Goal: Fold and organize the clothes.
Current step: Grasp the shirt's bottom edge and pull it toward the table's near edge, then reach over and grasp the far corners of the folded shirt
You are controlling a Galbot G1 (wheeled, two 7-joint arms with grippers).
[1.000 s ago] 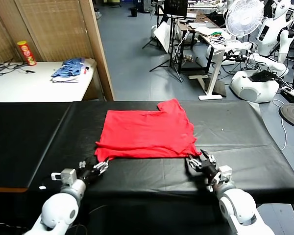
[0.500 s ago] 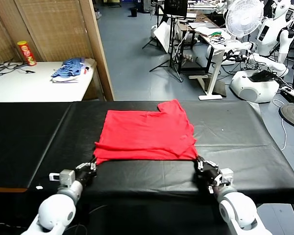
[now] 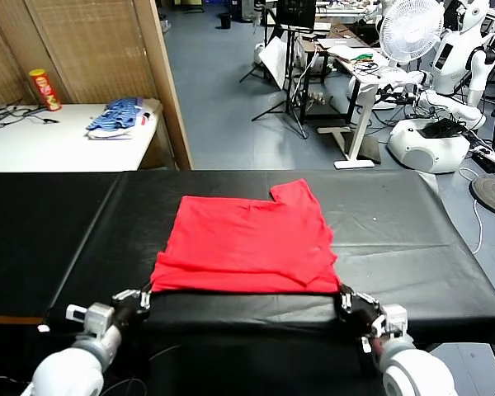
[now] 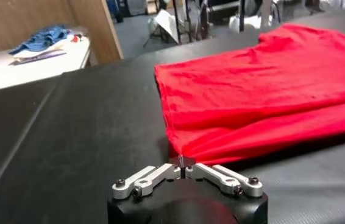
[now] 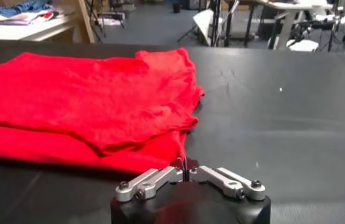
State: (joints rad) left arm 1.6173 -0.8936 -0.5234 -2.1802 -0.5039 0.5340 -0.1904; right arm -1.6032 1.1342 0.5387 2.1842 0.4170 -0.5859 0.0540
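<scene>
The red T-shirt (image 3: 246, 239) is lying on the black worktop (image 3: 412, 223), apparently folded once, both pincers clenching its near corners, left pincer (image 4: 182, 163) and right pincer (image 5: 185, 166) at the near edge, further folds and tidying remaining.

Both tools have drawn back toward the near edge of the bench (image 3: 445, 247), the left tool (image 3: 143, 294) and right tool (image 3: 346, 299) each pinching a near corner of the red T-shirt (image 3: 247, 239), dragging the garment closer and pulling its front hem straighter and flatter.
</scene>
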